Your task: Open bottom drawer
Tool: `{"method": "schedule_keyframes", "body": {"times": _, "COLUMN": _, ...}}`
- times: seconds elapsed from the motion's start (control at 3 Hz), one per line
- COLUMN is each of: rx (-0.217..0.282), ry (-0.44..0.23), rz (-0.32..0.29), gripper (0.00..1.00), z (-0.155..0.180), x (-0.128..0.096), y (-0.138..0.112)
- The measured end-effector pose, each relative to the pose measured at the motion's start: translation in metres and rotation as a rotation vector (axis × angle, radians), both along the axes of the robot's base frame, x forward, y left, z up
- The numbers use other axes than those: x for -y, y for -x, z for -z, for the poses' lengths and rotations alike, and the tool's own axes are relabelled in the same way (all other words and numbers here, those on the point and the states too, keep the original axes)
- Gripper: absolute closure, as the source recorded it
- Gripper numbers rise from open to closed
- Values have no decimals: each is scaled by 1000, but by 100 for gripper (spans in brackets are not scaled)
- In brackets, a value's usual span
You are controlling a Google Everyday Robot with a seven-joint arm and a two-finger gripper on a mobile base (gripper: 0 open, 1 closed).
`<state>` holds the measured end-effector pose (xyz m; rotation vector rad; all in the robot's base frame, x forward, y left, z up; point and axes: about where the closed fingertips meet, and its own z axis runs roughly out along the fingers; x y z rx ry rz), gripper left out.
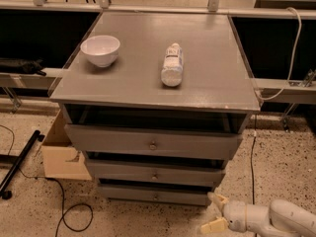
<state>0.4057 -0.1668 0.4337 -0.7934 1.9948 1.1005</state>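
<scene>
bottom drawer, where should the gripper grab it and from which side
Pinch the round knob at the centre of the bottom drawer, straight in from the front: its flat face offers nothing else. The open gripper sits low to its right.

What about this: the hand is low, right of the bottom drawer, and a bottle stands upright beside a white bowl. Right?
No: the camera view shows the bottle lying on its side beside the bowl. The hand is indeed low, right of the bottom drawer.
</scene>
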Motion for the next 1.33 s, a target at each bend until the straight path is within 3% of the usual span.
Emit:
{"method": "schedule_keyframes", "body": {"times": 0.67, "rx": -14, "ry": -30, "rz": 78, "gripper": 0, "z": 58, "x": -5, "y": -28}}
{"method": "schedule_keyframes", "body": {"times": 1.33, "rx": -27, "ry": -80, "rz": 167, "gripper": 0, "z": 112, "x": -7, "y": -11}}
